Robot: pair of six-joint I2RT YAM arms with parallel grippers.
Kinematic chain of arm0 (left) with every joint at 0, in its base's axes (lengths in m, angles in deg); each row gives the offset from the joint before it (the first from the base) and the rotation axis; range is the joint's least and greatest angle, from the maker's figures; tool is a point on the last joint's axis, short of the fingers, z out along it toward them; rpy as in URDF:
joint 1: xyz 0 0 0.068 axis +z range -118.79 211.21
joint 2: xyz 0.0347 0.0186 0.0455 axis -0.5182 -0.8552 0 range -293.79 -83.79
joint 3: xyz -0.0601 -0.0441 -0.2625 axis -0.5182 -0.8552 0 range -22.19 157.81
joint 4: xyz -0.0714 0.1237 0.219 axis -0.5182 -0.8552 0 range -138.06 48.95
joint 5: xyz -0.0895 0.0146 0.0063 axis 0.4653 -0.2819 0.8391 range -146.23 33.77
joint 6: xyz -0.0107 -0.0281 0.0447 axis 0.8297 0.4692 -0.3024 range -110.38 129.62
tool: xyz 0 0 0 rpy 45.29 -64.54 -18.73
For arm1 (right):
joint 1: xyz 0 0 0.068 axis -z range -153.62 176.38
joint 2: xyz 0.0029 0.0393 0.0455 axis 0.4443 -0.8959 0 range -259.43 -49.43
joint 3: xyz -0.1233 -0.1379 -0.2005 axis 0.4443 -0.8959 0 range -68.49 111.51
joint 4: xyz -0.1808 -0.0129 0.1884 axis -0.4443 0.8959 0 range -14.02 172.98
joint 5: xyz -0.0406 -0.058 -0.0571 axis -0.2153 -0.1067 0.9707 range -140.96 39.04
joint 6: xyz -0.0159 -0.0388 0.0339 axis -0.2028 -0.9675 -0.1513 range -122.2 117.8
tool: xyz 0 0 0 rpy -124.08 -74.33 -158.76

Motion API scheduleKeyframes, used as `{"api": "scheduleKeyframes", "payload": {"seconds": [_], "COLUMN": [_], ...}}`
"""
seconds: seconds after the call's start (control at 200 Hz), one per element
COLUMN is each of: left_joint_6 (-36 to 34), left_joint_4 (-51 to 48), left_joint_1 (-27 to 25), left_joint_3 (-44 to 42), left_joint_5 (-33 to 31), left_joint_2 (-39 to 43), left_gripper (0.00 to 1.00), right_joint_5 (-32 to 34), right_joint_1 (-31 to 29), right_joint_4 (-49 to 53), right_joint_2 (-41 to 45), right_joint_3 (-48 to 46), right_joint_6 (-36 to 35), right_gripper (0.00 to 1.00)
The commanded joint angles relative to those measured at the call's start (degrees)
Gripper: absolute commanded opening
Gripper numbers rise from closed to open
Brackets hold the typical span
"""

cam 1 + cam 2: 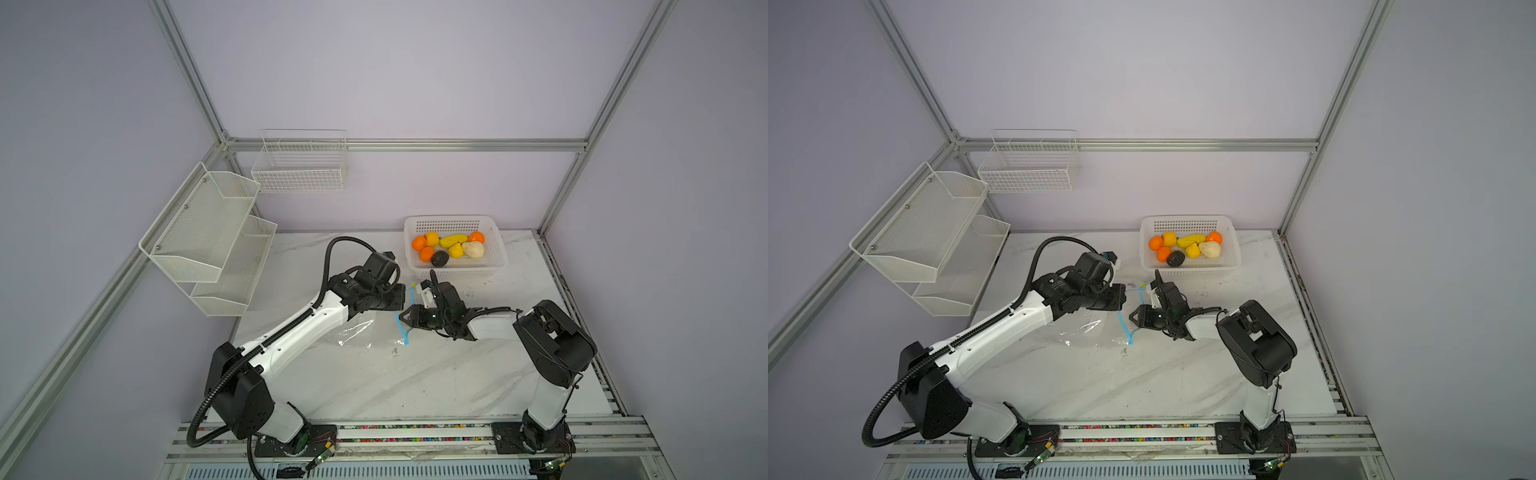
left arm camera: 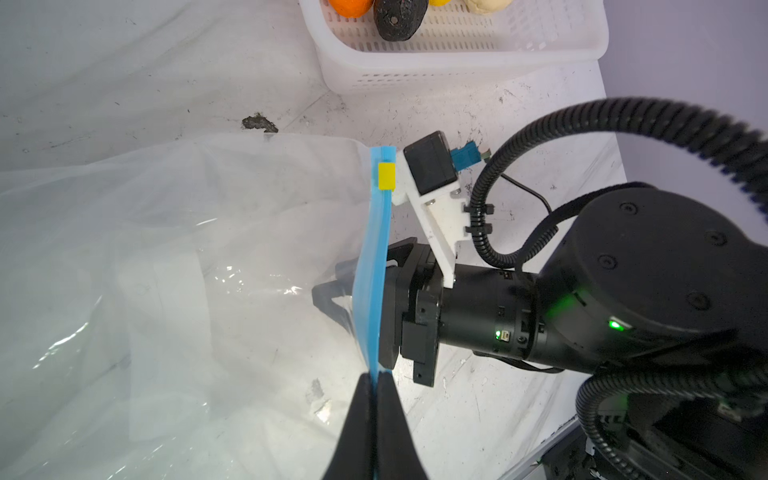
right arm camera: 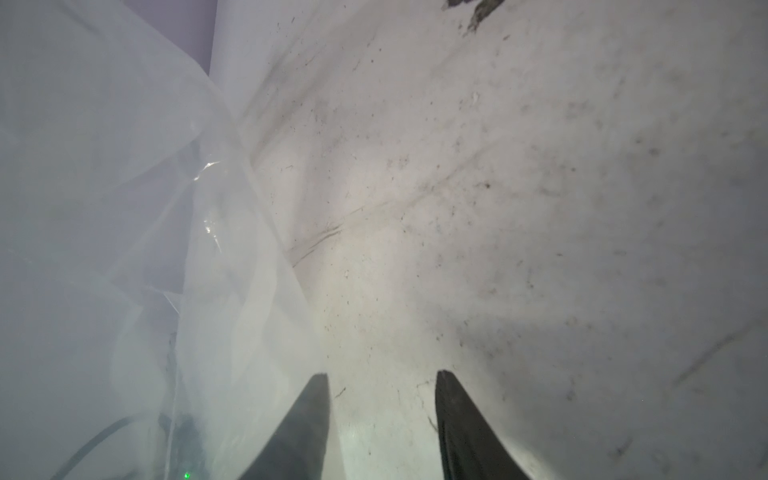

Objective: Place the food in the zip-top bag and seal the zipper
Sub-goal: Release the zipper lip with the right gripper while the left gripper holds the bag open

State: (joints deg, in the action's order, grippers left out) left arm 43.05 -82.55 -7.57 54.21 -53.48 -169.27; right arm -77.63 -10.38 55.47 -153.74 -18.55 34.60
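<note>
Left gripper pinched shut on zipper, right gripper half-parted, empty, at zip-top bag mouth, mid-frame in a top view; food lies in basket above-right; recommend spreading mouth wider before loading.

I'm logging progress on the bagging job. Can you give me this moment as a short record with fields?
food: all eight pieces in the white basket
bag: clear, mouth edge held up off the table, no food seen inside
zipper: blue strip; yellow slider at the end nearest the basket
left gripper: shut on the zipper
right gripper: open, fingers seen through plastic, apparently inside the bag's mouth
seal: not yet done
</note>
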Motion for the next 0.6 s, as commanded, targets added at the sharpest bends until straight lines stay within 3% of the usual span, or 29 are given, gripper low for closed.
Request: {"api": "scheduleKeyframes", "payload": {"seconds": [0.0,0.595], "left_joint_6": [0.8,2.9], "left_joint_4": [0.5,1.0], "left_joint_1": [-0.3,-0.3], "left_joint_3": [3.6,2.7], "left_joint_5": [-0.5,-4.9], "left_joint_2": [0.1,-3.9], "left_gripper": [0.0,0.0], "right_joint_5": [0.5,-0.7], "right_joint_1": [-0.1,-0.1], "right_joint_4": [1.4,5.8], "right_joint_2": [0.7,9.1], "right_joint_3": [1.6,-0.7], "right_joint_6": [-0.4,-4.1], "right_gripper": [0.45,0.51]}}
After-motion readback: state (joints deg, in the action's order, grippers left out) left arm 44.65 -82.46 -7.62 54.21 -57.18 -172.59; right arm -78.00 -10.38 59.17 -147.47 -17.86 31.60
